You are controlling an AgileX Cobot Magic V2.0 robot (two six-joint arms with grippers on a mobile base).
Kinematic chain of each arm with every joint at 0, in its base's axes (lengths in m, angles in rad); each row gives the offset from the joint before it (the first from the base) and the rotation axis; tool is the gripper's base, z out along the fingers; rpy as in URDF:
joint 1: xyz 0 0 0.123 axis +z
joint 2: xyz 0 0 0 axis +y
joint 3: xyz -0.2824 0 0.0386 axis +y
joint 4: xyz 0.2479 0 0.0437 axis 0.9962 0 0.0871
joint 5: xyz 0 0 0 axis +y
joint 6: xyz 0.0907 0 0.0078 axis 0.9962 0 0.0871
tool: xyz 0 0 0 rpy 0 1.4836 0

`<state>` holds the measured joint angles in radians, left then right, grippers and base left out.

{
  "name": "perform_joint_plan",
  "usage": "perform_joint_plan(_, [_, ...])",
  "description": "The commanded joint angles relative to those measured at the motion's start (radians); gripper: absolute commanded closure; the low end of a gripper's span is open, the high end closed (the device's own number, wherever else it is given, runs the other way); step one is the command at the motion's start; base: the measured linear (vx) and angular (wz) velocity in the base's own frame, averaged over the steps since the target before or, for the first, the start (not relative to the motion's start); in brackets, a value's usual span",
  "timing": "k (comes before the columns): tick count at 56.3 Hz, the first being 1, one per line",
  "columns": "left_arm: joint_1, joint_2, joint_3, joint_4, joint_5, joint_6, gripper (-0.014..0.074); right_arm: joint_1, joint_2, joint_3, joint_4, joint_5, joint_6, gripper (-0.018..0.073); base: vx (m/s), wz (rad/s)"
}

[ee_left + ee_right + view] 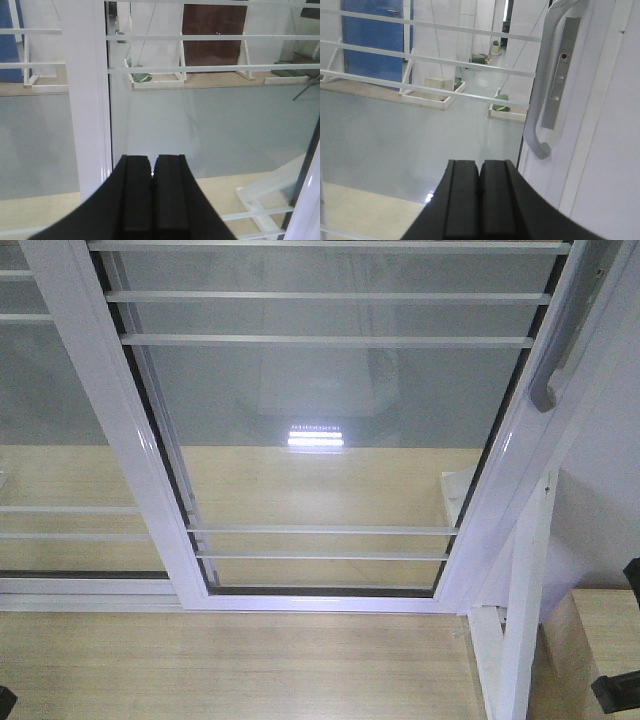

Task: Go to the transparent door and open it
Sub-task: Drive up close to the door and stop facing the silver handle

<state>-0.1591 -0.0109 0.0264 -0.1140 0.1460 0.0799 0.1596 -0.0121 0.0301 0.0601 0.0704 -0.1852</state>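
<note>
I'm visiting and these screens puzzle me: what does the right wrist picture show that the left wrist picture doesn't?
Only the right wrist view shows the curved grey handle. Only the left wrist view shows a dark brown panel. Both show the glass door with thin white bars, plus a shut black tool at the bottom: right tool, left tool.

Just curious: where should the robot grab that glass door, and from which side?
The curved grey handle on the right edge of the door. It bows out, leaving a gap behind its upright bar, so the shut right gripper would likely open and close across it from the glass side.
</note>
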Motion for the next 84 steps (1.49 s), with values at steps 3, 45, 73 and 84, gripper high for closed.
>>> perform_joint_plan(3, [0.000, -0.013, -0.020, -0.003, -0.087, -0.006, 0.0594, -0.003, -0.009, 0.002, -0.007, -0.080, -0.011, 0.0565, 0.00, 0.02])
perform_joint_plan(45, [0.000, -0.013, -0.021, 0.008, -0.146, -0.005, 0.0594, -0.003, -0.009, 0.002, -0.021, -0.093, -0.025, 0.0565, 0.00, 0.00])
perform_joint_plan(73, [0.000, 0.158, -0.291, 0.082, -0.254, 0.020, 0.0594, -0.003, 0.158, -0.339, -0.012, -0.155, -0.056, 0.0565, 0.00, 0.00])
perform_joint_plan(84, [0.000, 0.516, -0.567, 0.073, -0.230, 0.017, 0.0594, -0.003, 0.488, -0.655, -0.004, 0.081, -0.012, 0.0565, 0.00, 0.00])
